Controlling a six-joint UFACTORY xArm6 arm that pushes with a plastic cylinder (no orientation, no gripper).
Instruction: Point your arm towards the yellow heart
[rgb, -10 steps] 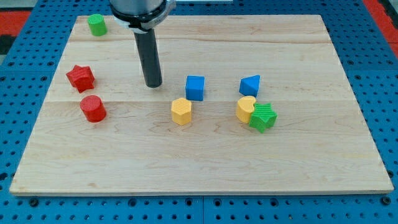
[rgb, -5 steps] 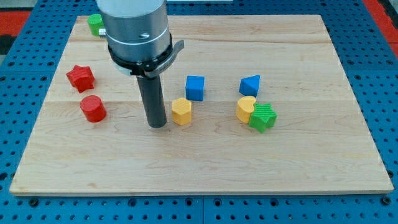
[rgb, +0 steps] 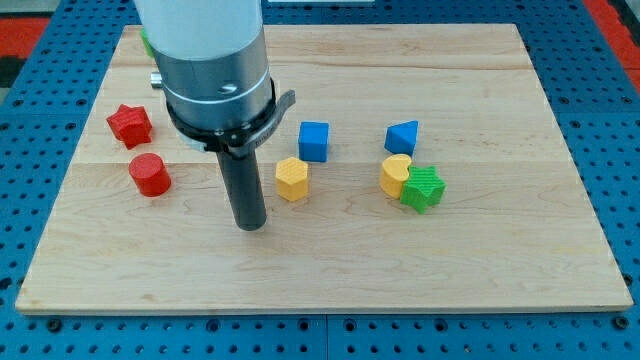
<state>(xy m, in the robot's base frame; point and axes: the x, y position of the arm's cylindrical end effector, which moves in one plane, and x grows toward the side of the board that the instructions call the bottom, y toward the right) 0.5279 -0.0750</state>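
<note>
yellow heart (rgb: 395, 175) sits right of centre, touching the green block (rgb: 424, 188) | left: red star (rgb: 129, 124), red cylinder (rgb: 150, 174) | my tip (rgb: 250, 224) holds nothing, below-left of yellow hexagon (rgb: 292, 179) | blue cube (rgb: 314, 140) | blue block (rgb: 402, 136)

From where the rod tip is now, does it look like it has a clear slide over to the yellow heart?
Probably yes. My tip sits left of and below the yellow hexagonal block, and bare board runs rightward to the yellow heart, provided I pass below the hexagon. The green star touches the heart's far side.

Green block (rgb: 146, 40) (mostly arm-hidden)
</note>
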